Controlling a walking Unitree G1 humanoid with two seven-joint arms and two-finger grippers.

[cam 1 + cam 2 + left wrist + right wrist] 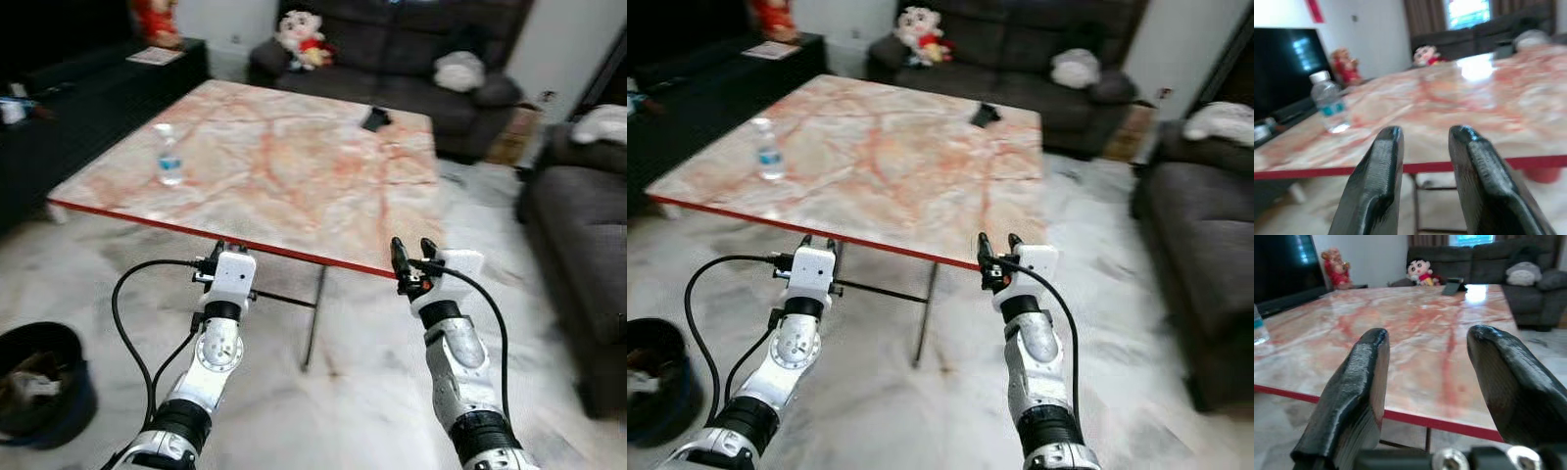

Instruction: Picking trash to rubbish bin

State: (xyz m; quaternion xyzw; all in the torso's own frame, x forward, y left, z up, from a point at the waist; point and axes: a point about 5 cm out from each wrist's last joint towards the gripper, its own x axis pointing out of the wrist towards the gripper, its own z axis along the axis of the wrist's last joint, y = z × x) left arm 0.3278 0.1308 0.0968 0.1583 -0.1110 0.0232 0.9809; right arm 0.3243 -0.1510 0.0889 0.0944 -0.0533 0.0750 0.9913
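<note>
A clear water bottle [169,162] with a blue label stands upright on the left part of the pink marble table [294,186]. A small black object [375,119] lies near the table's far edge. A dark rubbish bin [39,382] with some scraps inside sits on the floor at my lower left. My left gripper [225,247] is held just in front of the table's red near edge, open and holding nothing; the bottle [1330,105] is beyond it and to the left. My right gripper [409,245] hovers at the same edge farther right, open wide and holding nothing.
A dark sofa [392,49] with a doll [299,34] and a grey cushion stands behind the table. Another dark sofa [578,245] lines the right side. A black TV bench [88,88] runs along the left. Thin metal table legs [315,313] stand between my arms.
</note>
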